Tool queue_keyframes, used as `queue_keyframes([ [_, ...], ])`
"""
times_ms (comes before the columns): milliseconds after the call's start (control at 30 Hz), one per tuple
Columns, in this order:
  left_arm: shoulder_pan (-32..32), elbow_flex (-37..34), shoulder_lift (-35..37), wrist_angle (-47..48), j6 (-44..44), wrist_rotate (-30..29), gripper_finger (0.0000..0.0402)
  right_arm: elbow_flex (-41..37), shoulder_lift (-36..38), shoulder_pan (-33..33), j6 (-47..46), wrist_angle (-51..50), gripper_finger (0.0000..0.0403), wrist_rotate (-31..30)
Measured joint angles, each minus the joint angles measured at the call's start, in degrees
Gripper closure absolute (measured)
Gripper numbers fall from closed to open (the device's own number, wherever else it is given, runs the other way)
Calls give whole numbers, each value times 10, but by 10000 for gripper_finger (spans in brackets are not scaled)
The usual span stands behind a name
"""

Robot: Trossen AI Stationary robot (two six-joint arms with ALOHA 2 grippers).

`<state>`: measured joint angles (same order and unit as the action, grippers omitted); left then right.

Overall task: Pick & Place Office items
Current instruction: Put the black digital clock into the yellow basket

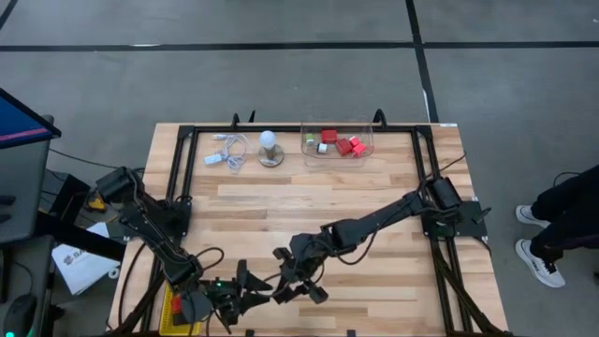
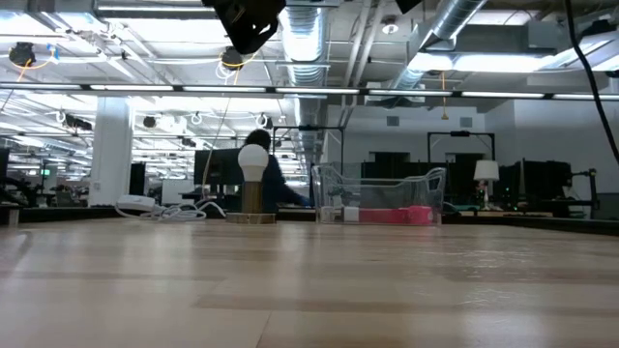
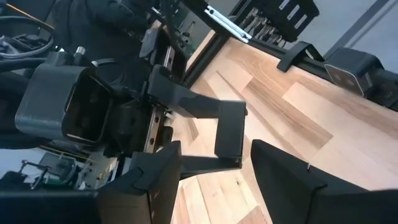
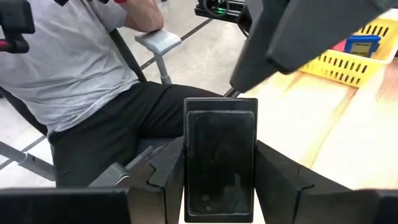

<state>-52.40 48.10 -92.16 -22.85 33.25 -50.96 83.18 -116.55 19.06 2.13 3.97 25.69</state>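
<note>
Your right tool (image 4: 219, 180) grips a flat black block (image 4: 220, 163) upright, facing the left tool (image 3: 214, 180), half-open just beside it; hand over there.

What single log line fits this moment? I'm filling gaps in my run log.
right pincer shut on black block | left pincer open, facing it | both at table near edge

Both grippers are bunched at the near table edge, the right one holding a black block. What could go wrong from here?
1. The right gripper pinches the black block with much of it sticking out. The open left gripper sits very close, so a bump could knock the block loose.
2. The block hangs over the table near its edge. If dropped, it would likely miss the yellow bin and land on the table top.
</note>
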Motion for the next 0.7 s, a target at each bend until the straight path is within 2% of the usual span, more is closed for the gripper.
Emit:
queue_keyframes([
  [433, 37, 0, 0, 9, -38, 77, 211, 0, 0, -12, 15, 18, 258, 0],
  [567, 43, 0, 0, 8, -39, 79, 212, 0, 0, -11, 15, 21, 258, 9],
  [700, 43, 0, 0, 0, -41, 95, 228, 0, 0, -11, 15, 21, 258, 10],
])
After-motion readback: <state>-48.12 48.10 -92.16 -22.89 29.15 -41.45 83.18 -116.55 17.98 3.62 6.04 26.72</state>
